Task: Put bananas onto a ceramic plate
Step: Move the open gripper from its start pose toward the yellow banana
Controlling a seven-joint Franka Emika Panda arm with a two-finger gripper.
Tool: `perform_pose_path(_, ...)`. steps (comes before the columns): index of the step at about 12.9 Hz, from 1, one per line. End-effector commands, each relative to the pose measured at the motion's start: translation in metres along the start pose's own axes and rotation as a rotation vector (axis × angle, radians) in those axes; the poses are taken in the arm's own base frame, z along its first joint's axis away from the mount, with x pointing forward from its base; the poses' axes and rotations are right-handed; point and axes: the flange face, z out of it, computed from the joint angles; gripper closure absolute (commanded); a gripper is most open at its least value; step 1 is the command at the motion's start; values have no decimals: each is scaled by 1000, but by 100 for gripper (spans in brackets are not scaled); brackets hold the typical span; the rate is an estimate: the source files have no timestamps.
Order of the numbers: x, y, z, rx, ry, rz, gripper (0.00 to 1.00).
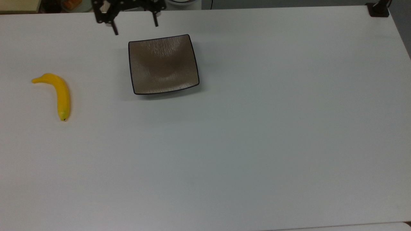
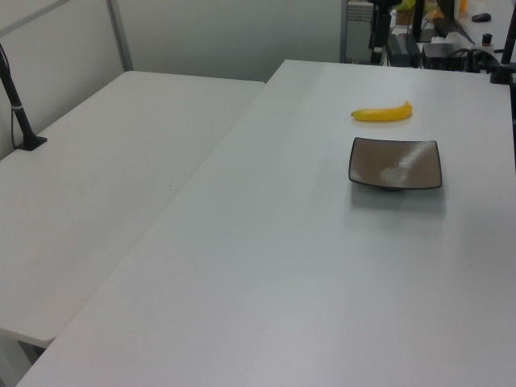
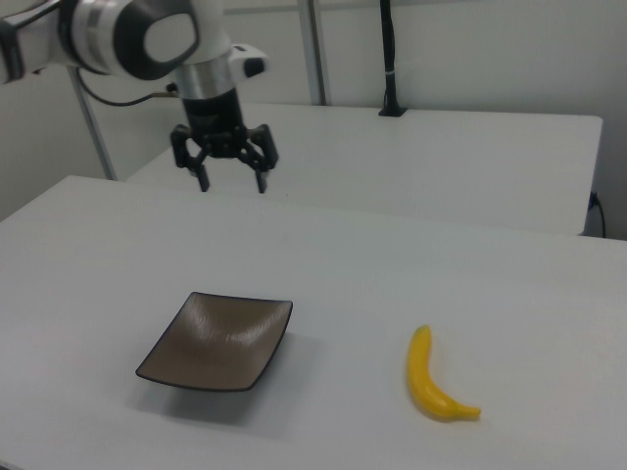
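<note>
A bright yellow banana (image 1: 59,92) lies flat on the white table at the top view's left, well apart from the plate; it also lies in the left view (image 2: 383,114) and the right view (image 3: 431,378). The square brown ceramic plate (image 1: 163,64) with a thin black rim sits empty near the table's far edge (image 2: 395,164) (image 3: 217,341). My gripper (image 1: 135,26) hangs open above the table, just past the plate's far-left corner in the top view. In the right view the gripper (image 3: 233,182) is high behind the plate, holding nothing.
A black clamp base (image 1: 379,9) stands on the table's corner at the top view's upper right. A second white table (image 2: 97,177) adjoins at the left view's left, with a black pole (image 2: 20,113) on it. Clutter sits beyond the far edge (image 1: 74,4).
</note>
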Motion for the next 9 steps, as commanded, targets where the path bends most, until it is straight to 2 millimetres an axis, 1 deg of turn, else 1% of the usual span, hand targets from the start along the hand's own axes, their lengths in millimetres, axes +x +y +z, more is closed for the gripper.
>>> perform_pose_path(1, 18, 63, 4, 1, -50, 18, 0)
perform_pose_path(2, 15, 89, 25, 10, -73, 50, 0)
perform_pose_path(4, 7, 132, 39, 5, -75, 38, 0)
perform_pose_path(7, -4, 169, 58, 10, -90, 59, 0)
perform_pose_path(8, -14, 191, 74, 21, -109, 72, 0)
perform_pose_path(9, -16, 199, 79, 12, -102, 80, 0)
